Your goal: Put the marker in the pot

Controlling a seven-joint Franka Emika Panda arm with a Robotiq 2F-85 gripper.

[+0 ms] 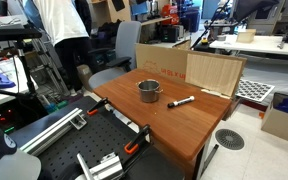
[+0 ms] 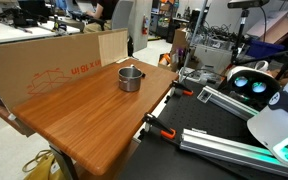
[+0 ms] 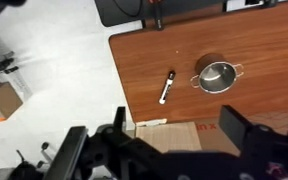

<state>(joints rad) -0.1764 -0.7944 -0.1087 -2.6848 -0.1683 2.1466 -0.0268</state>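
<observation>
So the marker (image 3: 167, 87) was lying flat on the wooden table (image 3: 274, 50), around the middle of the wrist view. The pot (image 3: 217, 77) stood upright near it, to its right, not touching. The gripper (image 3: 174, 128) hung well above them at the bottom of that frame, jaws spread wide, holding nothing. In an exterior view, a cardboard box (image 1: 159, 62) stood behind the pot.

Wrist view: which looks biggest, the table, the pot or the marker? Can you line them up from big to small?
1. table: by far the largest.
2. pot: round and much smaller.
3. marker: about as long as the pot is wide, but far thinner, so it looks smallest.
</observation>
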